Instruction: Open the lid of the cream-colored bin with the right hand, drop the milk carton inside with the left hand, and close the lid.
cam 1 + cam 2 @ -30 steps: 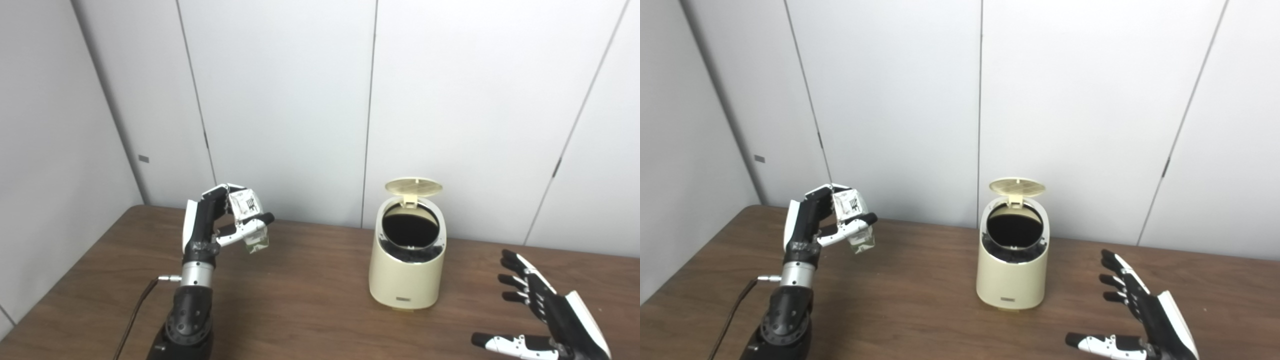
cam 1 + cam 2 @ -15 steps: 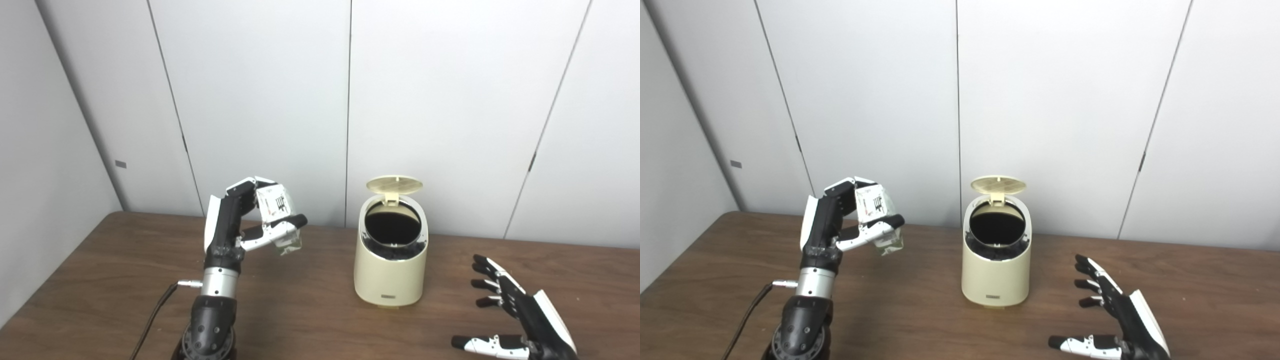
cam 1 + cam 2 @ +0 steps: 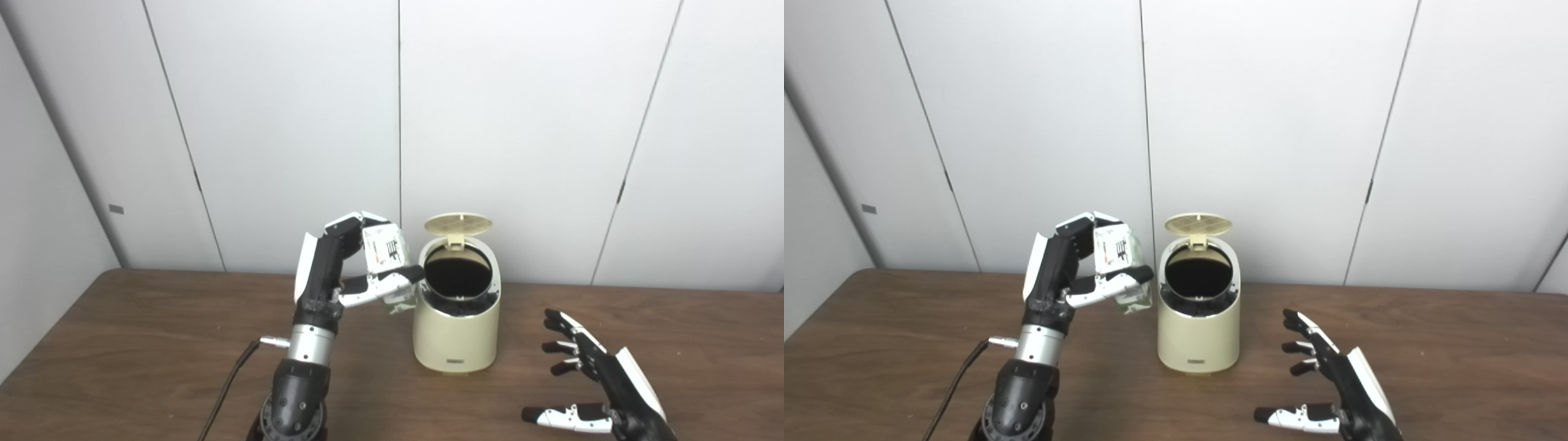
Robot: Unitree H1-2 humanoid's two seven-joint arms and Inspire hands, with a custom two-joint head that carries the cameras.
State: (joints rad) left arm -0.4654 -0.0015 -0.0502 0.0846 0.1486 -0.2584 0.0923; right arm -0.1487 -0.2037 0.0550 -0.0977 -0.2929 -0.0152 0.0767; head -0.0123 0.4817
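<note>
The cream-colored bin (image 3: 456, 334) stands upright near the middle of the brown table, its round lid (image 3: 458, 223) flipped up behind a dark opening. My left hand (image 3: 343, 275) is raised off the table just left of the bin's rim, shut on the white milk carton (image 3: 386, 263), which is tilted and almost touches the bin's left side. The carton (image 3: 1121, 263) shows black print on its face. My right hand (image 3: 597, 383) hovers low at the bin's front right, open, fingers spread, holding nothing.
White wall panels (image 3: 520, 122) stand close behind the table's far edge. A dark cable (image 3: 229, 386) trails from my left wrist toward the front edge. Bare brown tabletop (image 3: 122, 355) lies left of my left arm.
The camera has panned, shifting the whole picture left. Beyond that, my left hand has carried the carton rightward, from well left of the bin to right beside its rim. My right hand stays open.
</note>
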